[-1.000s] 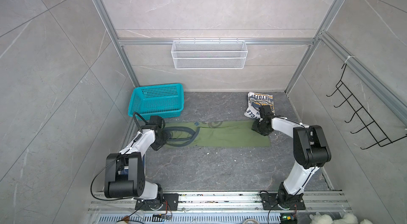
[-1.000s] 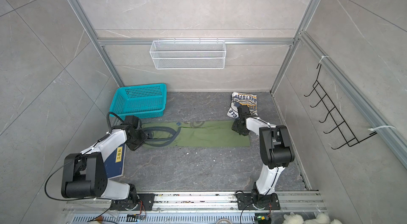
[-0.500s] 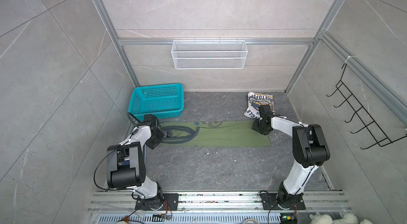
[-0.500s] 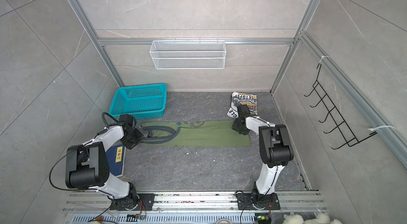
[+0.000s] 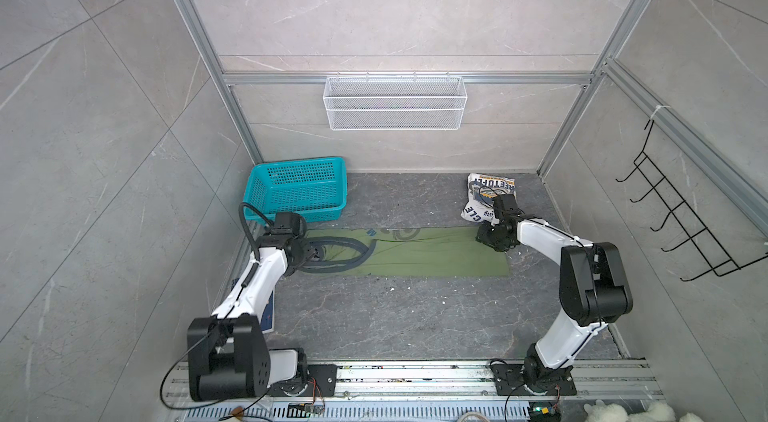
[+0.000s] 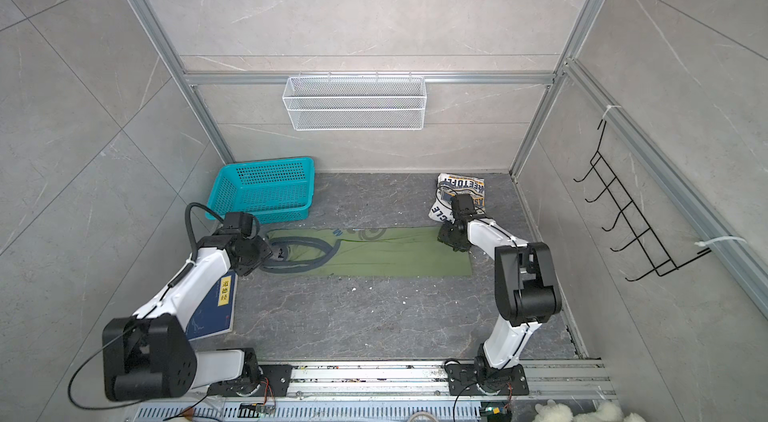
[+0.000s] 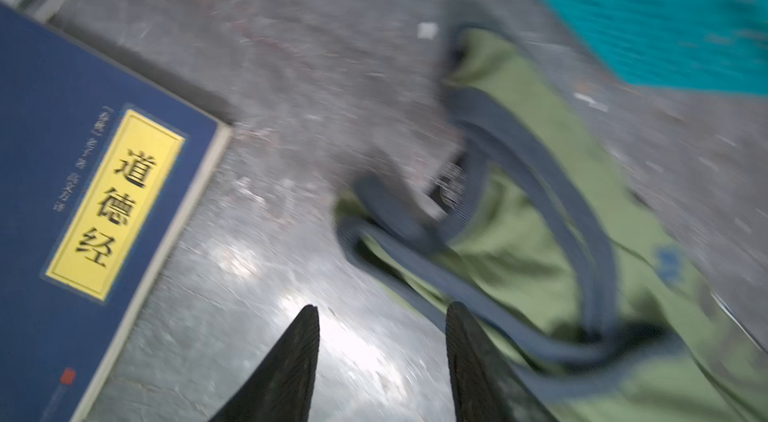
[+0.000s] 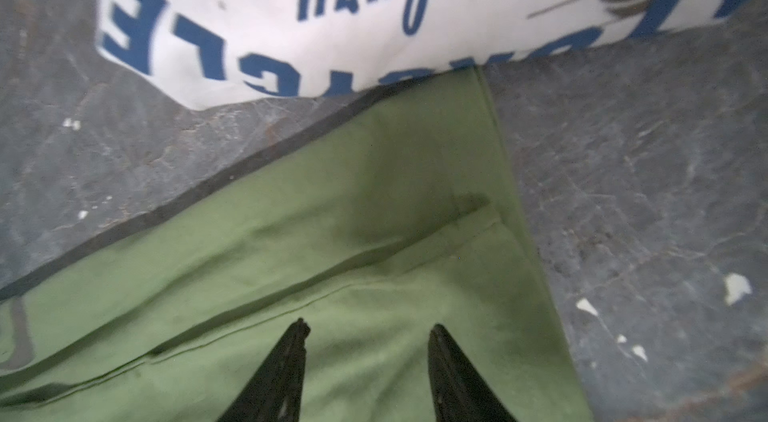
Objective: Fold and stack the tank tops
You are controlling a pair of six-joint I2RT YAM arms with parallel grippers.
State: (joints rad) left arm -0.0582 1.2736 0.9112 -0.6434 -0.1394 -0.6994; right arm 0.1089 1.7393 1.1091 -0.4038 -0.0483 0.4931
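The olive green tank top (image 5: 419,256) (image 6: 386,260) lies flat in a long folded strip across the floor, its grey-trimmed straps (image 7: 519,191) looped at the left end. The white tank top (image 5: 488,193) (image 6: 459,191) (image 8: 332,13), with navy print, lies folded at the back right and touches the green top's far right corner. My left gripper (image 5: 312,253) (image 6: 277,251) (image 7: 382,310) is open over bare floor beside the straps, with nothing between its fingers. My right gripper (image 5: 492,240) (image 6: 451,240) (image 8: 368,326) is open just above the green cloth (image 8: 374,233) near its right hem.
A teal basket (image 5: 297,191) (image 6: 266,187) (image 7: 648,4) stands at the back left, close behind the straps. A dark blue book (image 6: 212,308) (image 7: 62,191) lies on the floor under my left arm. A white wire basket (image 5: 395,102) hangs on the back wall, a black hook rack (image 5: 685,229) on the right wall.
My left gripper, shut before, now stands open beside the strap end, and its arm has swung slightly. The right gripper has hardly moved.
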